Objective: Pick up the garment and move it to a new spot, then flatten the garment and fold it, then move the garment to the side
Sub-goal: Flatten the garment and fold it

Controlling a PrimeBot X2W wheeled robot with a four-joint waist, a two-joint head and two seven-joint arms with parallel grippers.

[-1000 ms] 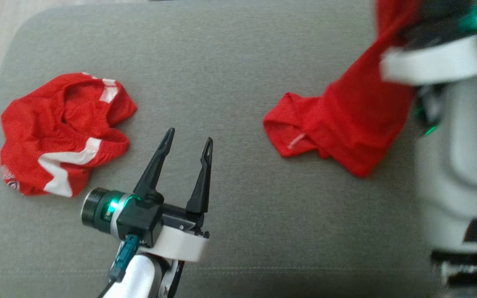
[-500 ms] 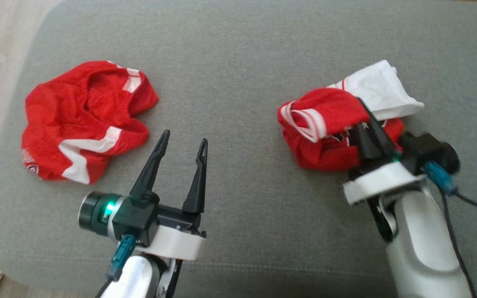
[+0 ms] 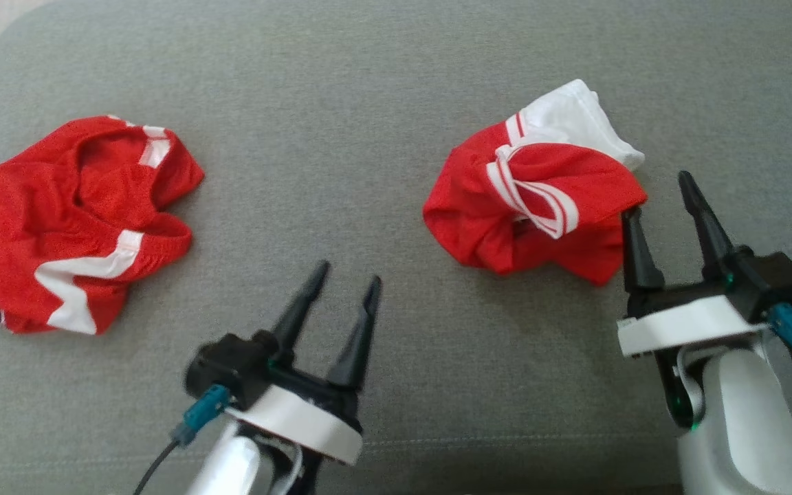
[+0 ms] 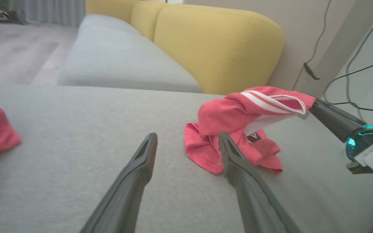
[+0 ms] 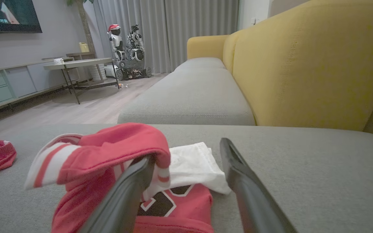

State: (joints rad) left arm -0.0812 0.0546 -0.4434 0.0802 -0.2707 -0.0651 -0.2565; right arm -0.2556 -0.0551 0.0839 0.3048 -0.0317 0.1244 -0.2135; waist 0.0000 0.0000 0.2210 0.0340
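Observation:
The garment (image 3: 540, 206) is a red jersey with white stripes and a white part, lying crumpled on the right of the grey cushion (image 3: 382, 103). My right gripper (image 3: 657, 194) stands open at its right edge. In the right wrist view a red fold of the garment (image 5: 108, 155) drapes over the tip of the gripper's left finger (image 5: 134, 184), and nothing is clamped between the fingers. My left gripper (image 3: 349, 273) is open and empty at the lower middle, apart from the cloth. In the left wrist view the garment (image 4: 238, 129) sits just beyond the right finger.
A second red garment with white trim (image 3: 73, 220) lies bunched at the cushion's left. A yellow sofa back (image 5: 303, 64) and another grey seat (image 5: 193, 94) stand beyond the cushion. Cables (image 4: 345, 64) hang on the wall to the right.
My right gripper has come down with the lifted garment and opened, leaving it in a heap on the cushion. The head camera has shifted; the left gripper stays open.

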